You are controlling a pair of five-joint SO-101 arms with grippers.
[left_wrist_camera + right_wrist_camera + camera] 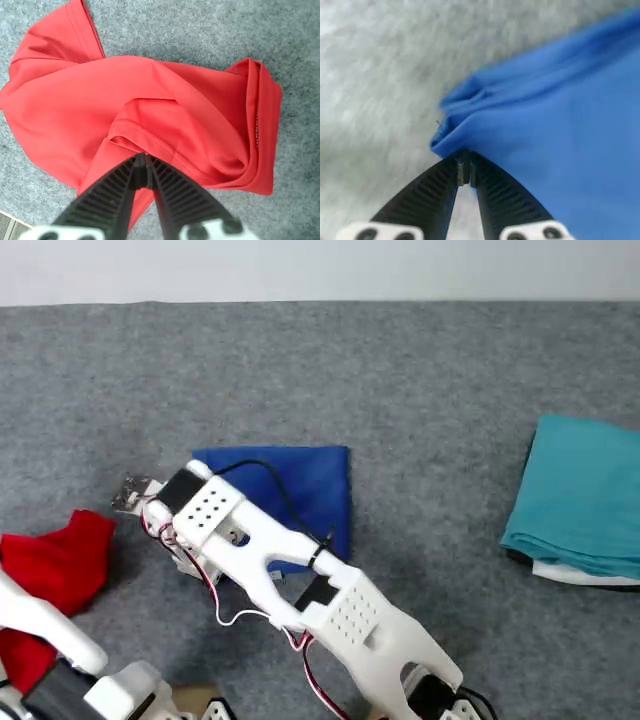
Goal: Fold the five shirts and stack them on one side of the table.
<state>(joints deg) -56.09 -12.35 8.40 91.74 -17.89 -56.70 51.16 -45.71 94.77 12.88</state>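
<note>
Soft, light, limp cloth, best pinched at a hem or corner. The right fingers (427, 192) clamp the blue shirt (555, 120) at its corner, mid-counter (420, 370). The left fingers (110, 192) are shut on nothing, above the red shirt (75, 105), which lies crumpled on the left side.

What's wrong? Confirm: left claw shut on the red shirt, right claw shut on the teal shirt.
Both claims are wrong: the right wrist view shows the right claw shut on the blue shirt. The left claw is shut on nothing, above the red shirt.
</note>
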